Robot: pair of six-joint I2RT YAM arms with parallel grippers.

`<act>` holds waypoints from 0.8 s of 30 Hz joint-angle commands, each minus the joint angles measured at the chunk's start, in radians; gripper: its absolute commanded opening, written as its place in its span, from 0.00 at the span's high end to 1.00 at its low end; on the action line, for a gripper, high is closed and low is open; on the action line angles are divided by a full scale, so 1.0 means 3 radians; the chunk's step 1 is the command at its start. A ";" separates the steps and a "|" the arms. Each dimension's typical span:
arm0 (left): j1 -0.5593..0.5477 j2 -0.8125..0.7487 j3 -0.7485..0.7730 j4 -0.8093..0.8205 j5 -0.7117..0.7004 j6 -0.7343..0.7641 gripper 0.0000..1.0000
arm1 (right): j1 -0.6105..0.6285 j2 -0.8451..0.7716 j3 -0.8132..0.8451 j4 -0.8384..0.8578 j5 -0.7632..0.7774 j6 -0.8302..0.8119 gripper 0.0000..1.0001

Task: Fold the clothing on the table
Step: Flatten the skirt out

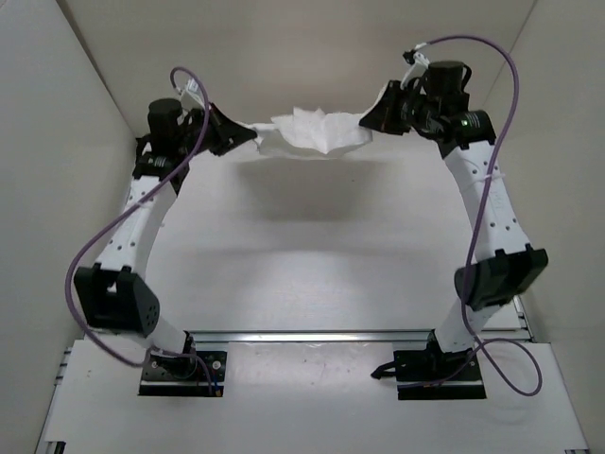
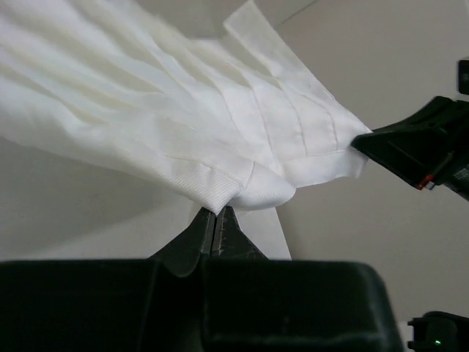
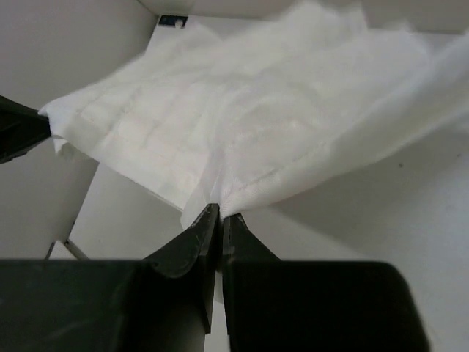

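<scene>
White walls (image 1: pixel 284 38) stand on apparently three sides.

Clothing (image 1: pixel 310 133) hangs above table (image 1: pixel 312 255) at far end, stretched between grippers; left gripper (image 1: pixel 251 140) at its left edge; right gripper (image 1: pixel 368 121) at its right edge, slightly farther back.
</scene>
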 commanded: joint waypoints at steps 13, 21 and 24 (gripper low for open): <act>-0.0466 -0.1494 -0.4033 0.1256 -0.0503 -0.0163 0.50 | 0.0160 -0.1337 -0.4201 0.1547 0.0256 0.0438 0.59; -0.0762 -0.1996 -0.4249 0.0607 -0.0994 0.0041 0.43 | 0.0365 -0.1659 -0.4687 0.1543 0.0681 0.0387 0.48; -0.0813 -0.2027 -0.4254 0.0444 -0.1097 0.0081 0.43 | 0.0507 -0.1684 -0.4733 0.1440 0.0839 0.0381 0.47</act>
